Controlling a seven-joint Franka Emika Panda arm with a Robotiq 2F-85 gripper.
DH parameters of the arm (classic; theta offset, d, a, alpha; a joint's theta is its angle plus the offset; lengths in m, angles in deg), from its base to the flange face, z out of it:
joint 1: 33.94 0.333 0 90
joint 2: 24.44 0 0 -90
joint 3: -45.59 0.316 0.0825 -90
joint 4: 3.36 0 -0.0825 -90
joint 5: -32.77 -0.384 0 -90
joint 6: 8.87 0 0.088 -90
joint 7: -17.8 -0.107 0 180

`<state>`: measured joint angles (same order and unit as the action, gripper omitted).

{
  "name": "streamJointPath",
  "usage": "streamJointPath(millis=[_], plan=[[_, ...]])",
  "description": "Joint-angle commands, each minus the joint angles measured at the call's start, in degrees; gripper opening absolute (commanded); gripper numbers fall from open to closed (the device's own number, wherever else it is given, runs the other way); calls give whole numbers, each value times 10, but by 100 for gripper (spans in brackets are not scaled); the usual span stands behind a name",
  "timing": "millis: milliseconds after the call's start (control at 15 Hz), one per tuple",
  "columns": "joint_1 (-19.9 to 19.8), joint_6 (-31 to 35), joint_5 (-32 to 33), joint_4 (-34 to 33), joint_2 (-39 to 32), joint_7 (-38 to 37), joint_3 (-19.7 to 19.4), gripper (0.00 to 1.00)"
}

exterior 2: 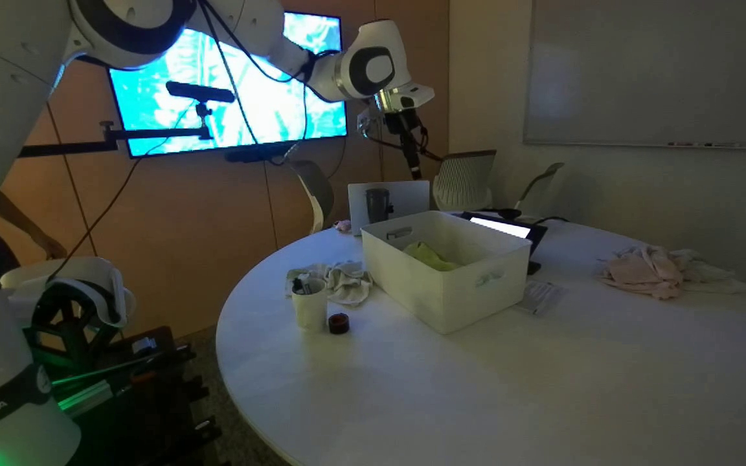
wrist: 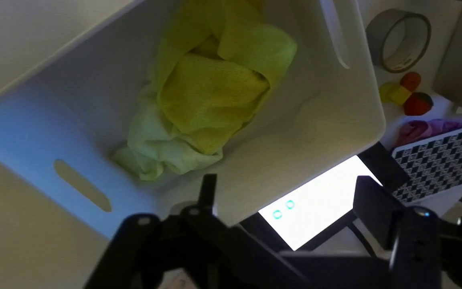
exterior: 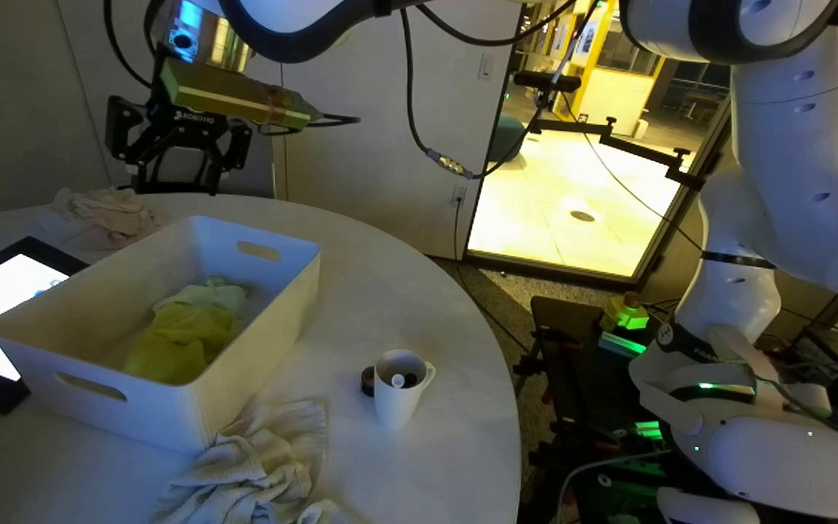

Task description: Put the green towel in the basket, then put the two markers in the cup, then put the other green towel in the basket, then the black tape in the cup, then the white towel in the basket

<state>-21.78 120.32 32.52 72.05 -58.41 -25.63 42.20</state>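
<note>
The jaws are apart, positioned higher than the basket, a white rectangular tub with sloping walls, a thick rim and an oval handle slot in each end wall. Inside the basket, bunched in contact, are a bright yellow-green towel, folded over on itself, and a paler green towel, which the former partly covers. The white towel is located outside the basket, just beside one corner; it is off-white, ribbed in texture and heaped in wrinkles, with one portion spread flatter. The cup stands upright on the same side of the basket, apart from the long wall: white, cylindrical, fitted with a handle. Two markers are seated in the cup; one visible end is pale, the other dark. The black tape, a small dark roll, reddish-brown inside, rests on the worktop just beside the cup, toward the basket. A tablet with a lit white screen lies beside the opposite long wall of the basket. Near one end wall of the basket, a grey tape roll lies next to small red, orange and yellow pieces. In an exterior view, a peach-coloured cloth lies well apart from the basket.
</note>
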Motion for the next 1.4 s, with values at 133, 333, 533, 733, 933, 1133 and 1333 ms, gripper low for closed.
streamJointPath(millis=[133, 333, 533, 733, 933, 1133, 1333], plan=[[-34, -82, 26, 68, 64, 24, -23, 100], [-75, -123, 38, 94, 83, 91, -33, 100], [-118, -140, 44, 127, 101, 182, -44, 100], [-164, -146, 32, 153, 109, 288, -46, 100], [-200, -142, 29, 179, 111, 371, -45, 100], [-219, -131, 32, 206, 106, 422, -46, 100], [-225, -117, 28, 241, 109, 446, -43, 100]])
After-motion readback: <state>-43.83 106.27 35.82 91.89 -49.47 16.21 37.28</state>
